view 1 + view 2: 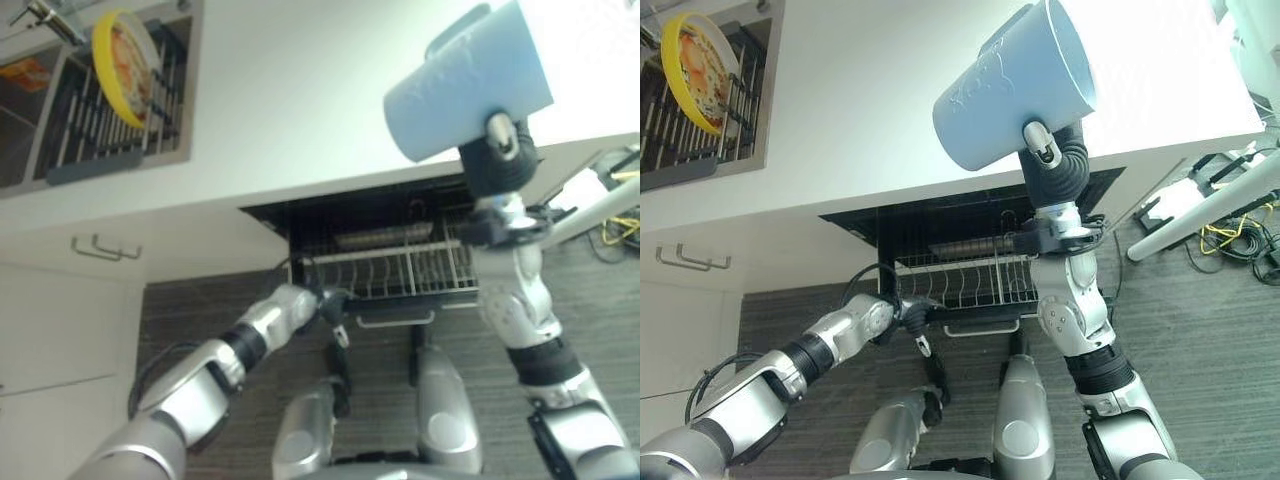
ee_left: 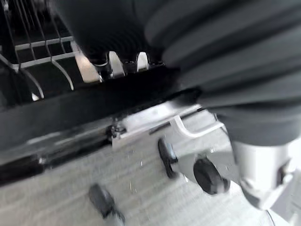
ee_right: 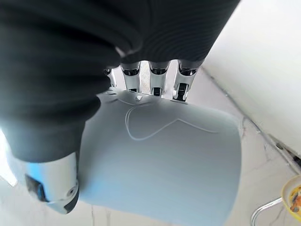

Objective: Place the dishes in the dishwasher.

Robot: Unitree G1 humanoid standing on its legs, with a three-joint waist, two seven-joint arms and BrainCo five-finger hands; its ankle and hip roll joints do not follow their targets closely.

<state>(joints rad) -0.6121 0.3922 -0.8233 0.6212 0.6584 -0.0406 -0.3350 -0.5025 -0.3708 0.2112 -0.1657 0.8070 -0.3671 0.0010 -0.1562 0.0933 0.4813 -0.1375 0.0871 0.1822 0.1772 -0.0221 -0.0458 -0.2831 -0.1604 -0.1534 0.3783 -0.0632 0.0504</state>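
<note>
left hand [image 1: 902,312] fingers hidden at rack [image 1: 970,280], yellow plate [image 1: 698,70] cut off

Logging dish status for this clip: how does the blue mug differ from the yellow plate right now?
The blue mug is gripped in the right hand, lifted above the white counter; the yellow plate stands on edge in the sink rack, untouched. The mug is plain light blue and tipped on its side; the plate is yellow-rimmed with an orange pattern. Neither is yet in the dishwasher rack, which the left hand reaches.

A white countertop [image 1: 300,110] carries a sink rack [image 1: 110,115] holding a yellow plate [image 1: 125,65] on edge.
</note>
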